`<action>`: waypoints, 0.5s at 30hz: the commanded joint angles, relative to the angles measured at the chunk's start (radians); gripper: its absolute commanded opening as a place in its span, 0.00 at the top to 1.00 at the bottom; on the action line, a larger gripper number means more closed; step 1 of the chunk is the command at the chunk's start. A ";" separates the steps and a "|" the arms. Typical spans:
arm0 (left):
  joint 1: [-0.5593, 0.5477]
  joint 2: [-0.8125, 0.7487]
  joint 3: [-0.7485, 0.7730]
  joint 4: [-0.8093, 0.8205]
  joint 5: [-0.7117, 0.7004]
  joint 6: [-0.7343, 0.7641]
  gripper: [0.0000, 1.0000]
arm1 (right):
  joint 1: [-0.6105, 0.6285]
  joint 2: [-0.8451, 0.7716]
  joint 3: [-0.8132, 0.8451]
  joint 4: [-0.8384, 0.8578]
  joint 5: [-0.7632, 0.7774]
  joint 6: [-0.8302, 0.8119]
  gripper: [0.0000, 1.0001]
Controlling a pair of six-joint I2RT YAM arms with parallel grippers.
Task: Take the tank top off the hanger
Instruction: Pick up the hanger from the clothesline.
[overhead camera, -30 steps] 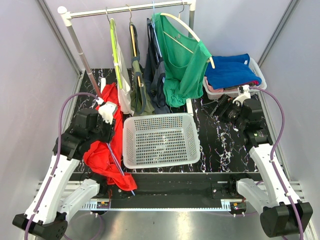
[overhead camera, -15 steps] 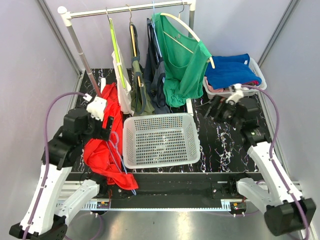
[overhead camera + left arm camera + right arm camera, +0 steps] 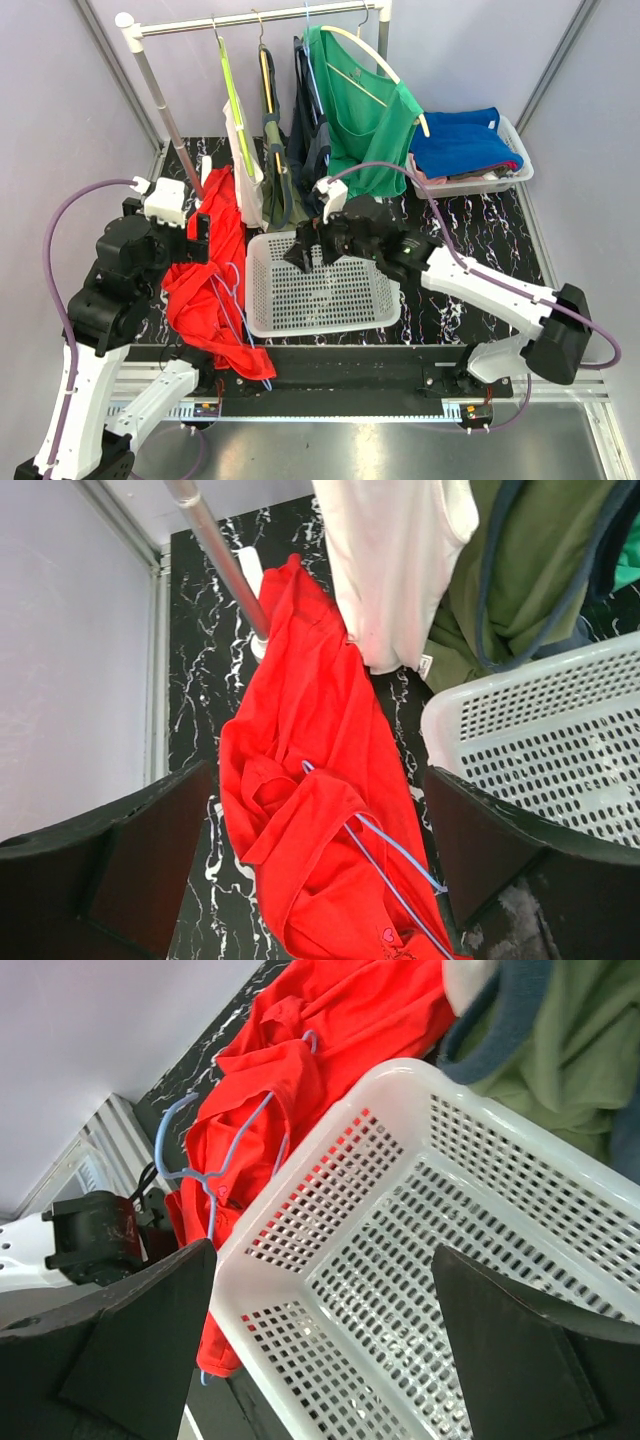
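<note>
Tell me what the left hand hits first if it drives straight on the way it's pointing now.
Most likely the hanging white top; the red tank top, which fills the wrist view between the open fingers of the left hand, lies below that line with its blue hanger. Depth is unclear.

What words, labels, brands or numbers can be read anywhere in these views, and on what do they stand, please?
No text can be read in any view.
red tank top: small dark print near its lower edge, too small to read.
white top: small tag at its hem, too blurred to read.
green top: small neck label, too small to read.
</note>
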 commanded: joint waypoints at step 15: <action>-0.001 0.003 -0.024 0.076 -0.043 -0.048 0.05 | 0.227 0.292 0.174 0.238 0.044 0.039 0.07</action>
